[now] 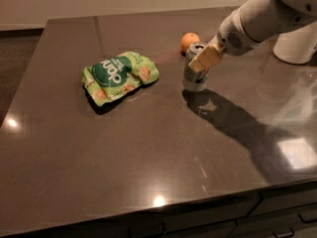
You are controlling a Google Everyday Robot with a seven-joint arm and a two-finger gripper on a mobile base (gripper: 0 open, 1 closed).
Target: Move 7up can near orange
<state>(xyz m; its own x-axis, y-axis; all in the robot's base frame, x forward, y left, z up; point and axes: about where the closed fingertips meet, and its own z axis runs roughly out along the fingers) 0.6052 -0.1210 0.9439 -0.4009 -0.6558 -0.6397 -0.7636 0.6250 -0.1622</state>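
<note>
Dark glossy counter [124, 152] carries the can [194, 78], upright just in front of the orange [188, 39]. The gripper [202, 56] reaches in from the right, jaws closed on the can's upper part. A green bag [120, 76] lies well to the left. Drawers [223, 222] sit under the near edge.

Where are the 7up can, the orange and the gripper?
7up can [194, 82]: camera view, lower side wall.
orange [189, 40]: camera view, middle of skin.
gripper [201, 58]: camera view, at the can's top, tan finger's edge.
</note>
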